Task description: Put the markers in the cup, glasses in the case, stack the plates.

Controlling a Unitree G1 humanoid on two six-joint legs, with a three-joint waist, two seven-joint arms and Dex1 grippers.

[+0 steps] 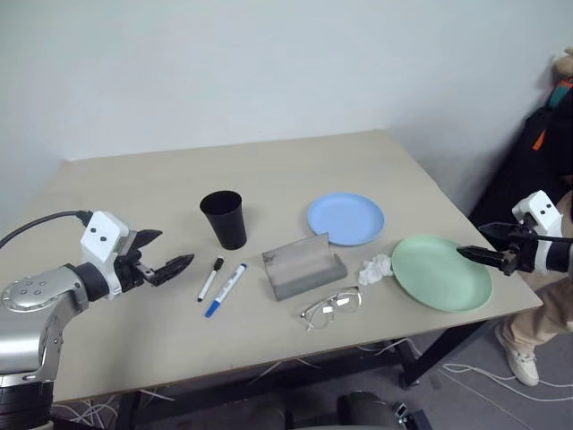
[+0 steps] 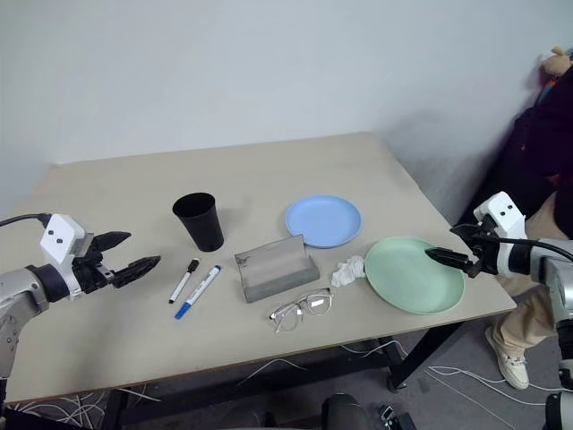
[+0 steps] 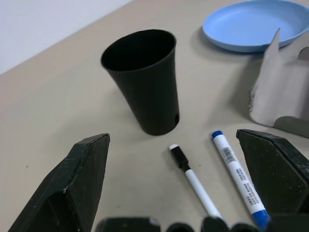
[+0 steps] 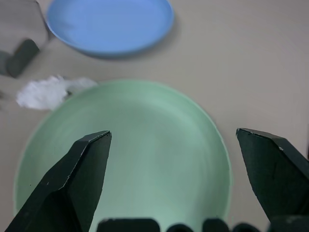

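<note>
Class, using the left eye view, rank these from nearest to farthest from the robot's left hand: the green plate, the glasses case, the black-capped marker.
1. Black-capped marker, just beside the left hand.
2. Glasses case, mid-table, lid open.
3. Green plate, at the far right edge, by the right hand.

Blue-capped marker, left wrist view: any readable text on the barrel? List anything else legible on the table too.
Blue-capped marker: dark print runs along the white barrel, too small and blurred to read.
Black-capped marker: no print visible.
Cup, case, blue plate, green plate: no words, labels or numbers visible.
Nothing in these views can be quoted.
</note>
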